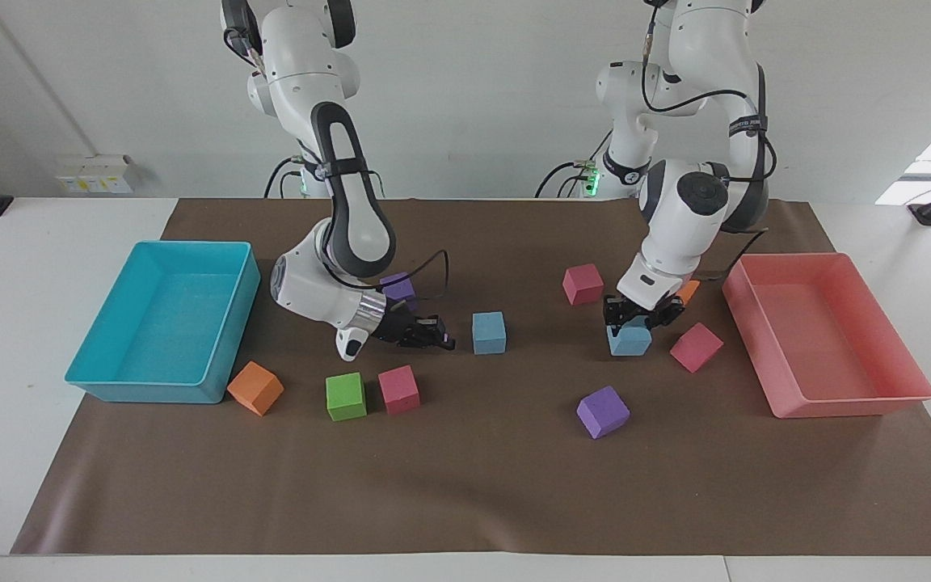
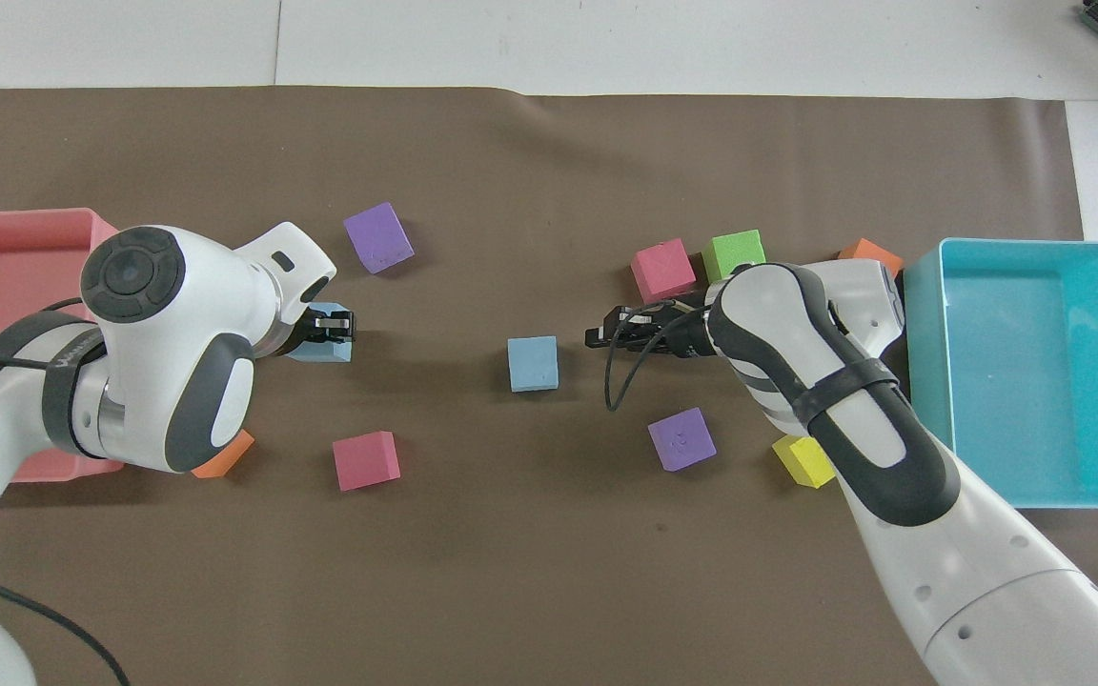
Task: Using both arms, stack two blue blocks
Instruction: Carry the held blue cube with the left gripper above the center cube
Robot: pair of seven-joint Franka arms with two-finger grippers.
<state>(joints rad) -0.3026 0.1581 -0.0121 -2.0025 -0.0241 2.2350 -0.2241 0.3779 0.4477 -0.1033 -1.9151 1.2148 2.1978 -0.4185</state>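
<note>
One blue block (image 1: 629, 343) sits toward the left arm's end of the mat, and it also shows in the overhead view (image 2: 330, 349). My left gripper (image 1: 632, 320) (image 2: 332, 327) comes down on it from above and is shut on its top part. The block is a little above the mat. The second blue block (image 1: 488, 333) (image 2: 532, 363) stands free near the middle of the mat. My right gripper (image 1: 441, 335) (image 2: 599, 335) lies low and level over the mat. It points at this block from the right arm's end, a short gap away.
A turquoise tray (image 1: 86, 373) stands at the right arm's end and a pink tray (image 1: 837, 406) at the left arm's end. Pink (image 1: 398, 389), green (image 1: 345, 396), orange (image 1: 255, 388), purple (image 1: 603, 411) and other pink (image 1: 696, 347) (image 1: 583, 284) cubes lie scattered.
</note>
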